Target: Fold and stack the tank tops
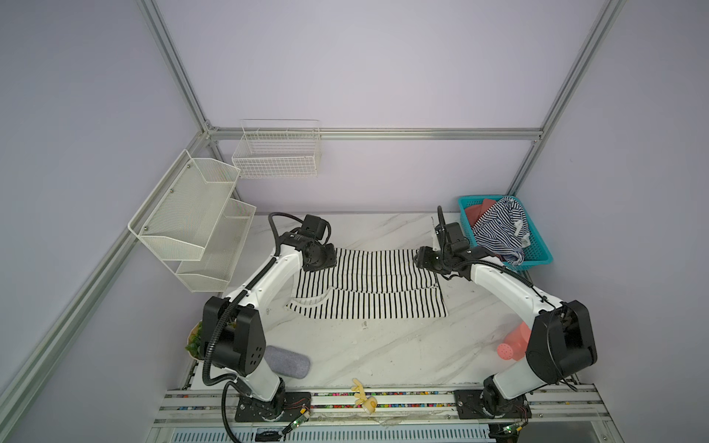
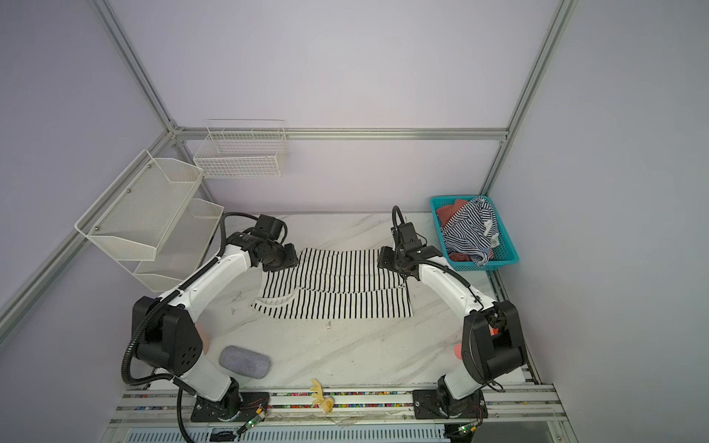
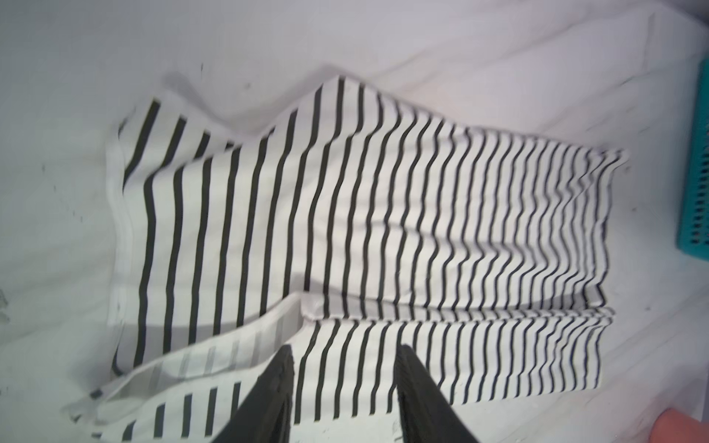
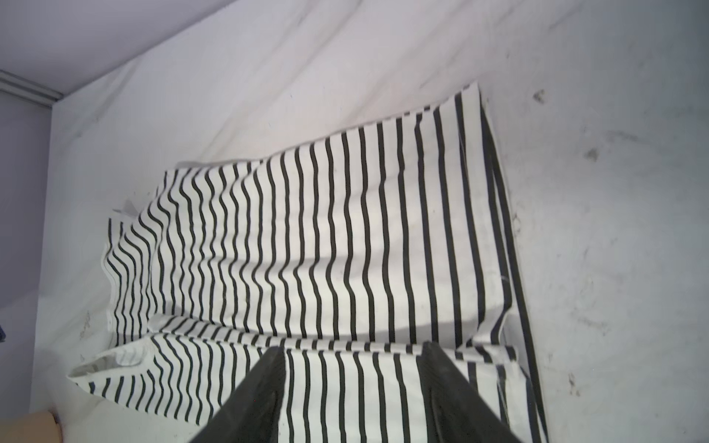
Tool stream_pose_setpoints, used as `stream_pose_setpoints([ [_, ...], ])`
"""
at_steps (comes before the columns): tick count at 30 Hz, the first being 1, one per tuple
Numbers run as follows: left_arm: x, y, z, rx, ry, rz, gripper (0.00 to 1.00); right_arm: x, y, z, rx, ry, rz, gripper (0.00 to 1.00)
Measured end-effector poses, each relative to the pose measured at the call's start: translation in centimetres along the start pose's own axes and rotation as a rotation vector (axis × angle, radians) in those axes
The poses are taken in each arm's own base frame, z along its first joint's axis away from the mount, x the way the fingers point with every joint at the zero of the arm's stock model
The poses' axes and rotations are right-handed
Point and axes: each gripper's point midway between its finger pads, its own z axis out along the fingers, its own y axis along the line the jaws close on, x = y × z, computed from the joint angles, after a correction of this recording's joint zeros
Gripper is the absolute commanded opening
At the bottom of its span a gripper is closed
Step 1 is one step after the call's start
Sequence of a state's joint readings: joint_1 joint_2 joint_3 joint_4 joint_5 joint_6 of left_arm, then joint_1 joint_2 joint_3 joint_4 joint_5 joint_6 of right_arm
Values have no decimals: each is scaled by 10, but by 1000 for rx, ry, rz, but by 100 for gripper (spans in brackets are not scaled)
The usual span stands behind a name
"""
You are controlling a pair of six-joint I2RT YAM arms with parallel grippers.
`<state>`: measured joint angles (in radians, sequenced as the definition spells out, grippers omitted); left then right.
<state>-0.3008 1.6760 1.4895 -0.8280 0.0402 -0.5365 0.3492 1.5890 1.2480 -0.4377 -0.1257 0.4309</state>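
Cloth first: the white tank top lies flat on the tabletop. Its long axis runs side to side between your two arms, neckline and straps toward the left arm and hem toward the right. A fold line runs along that same axis and leaves a narrower strip on the near side. Your left end effector hangs above the strap end and your right end effector above the hem end. Both have their jaws apart and grip nothing, with the striped strip lying below them. Each arm is nearer its own end, so a fold across the long axis would likely fall to whichever end you carry over. The navy striped tank top sits crumpled in the teal basket at the far right, nearest your right arm.
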Motion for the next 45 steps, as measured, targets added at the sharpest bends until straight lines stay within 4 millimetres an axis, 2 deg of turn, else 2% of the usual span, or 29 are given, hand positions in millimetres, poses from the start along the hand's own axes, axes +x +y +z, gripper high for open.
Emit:
stream_pose_setpoints([
  [2, -30, -13, 3, 16, -44, 22, 44, -20, -8, 11, 12, -9, -1, 59],
  [4, -53, -21, 14, 22, -64, 38, 44, -32, -20, 26, 34, -4, -1, 59],
  [7, -71, -25, 43, 21, -48, 51, 44, -43, -38, 52, 69, 21, -1, 59],
  [9, -74, -24, 67, 11, -20, 57, 44, -45, -48, 68, 86, 42, -6, 60],
  [13, -67, -14, 109, -24, 48, 71, 44, -48, -56, 93, 104, 72, -23, 60],
  [17, -65, -5, 135, -44, 88, 69, 44, -58, -60, 111, 105, 75, -28, 60],
  [22, -79, 2, 146, -40, 73, 51, 44, -71, -77, 129, 117, 72, 1, 57],
  [28, -90, 15, 150, -47, 59, 26, 44, -68, -95, 152, 127, 103, 27, 57],
  [31, -89, 20, 154, -51, 67, 18, 44, -62, -100, 161, 131, 123, 32, 57],
  [39, -74, 23, 176, -39, 122, 13, 43, -64, -100, 162, 119, 123, 37, 57],
  [45, -67, 21, 180, -22, 151, 10, 36, -66, -103, 163, 117, 122, 43, 46],
])
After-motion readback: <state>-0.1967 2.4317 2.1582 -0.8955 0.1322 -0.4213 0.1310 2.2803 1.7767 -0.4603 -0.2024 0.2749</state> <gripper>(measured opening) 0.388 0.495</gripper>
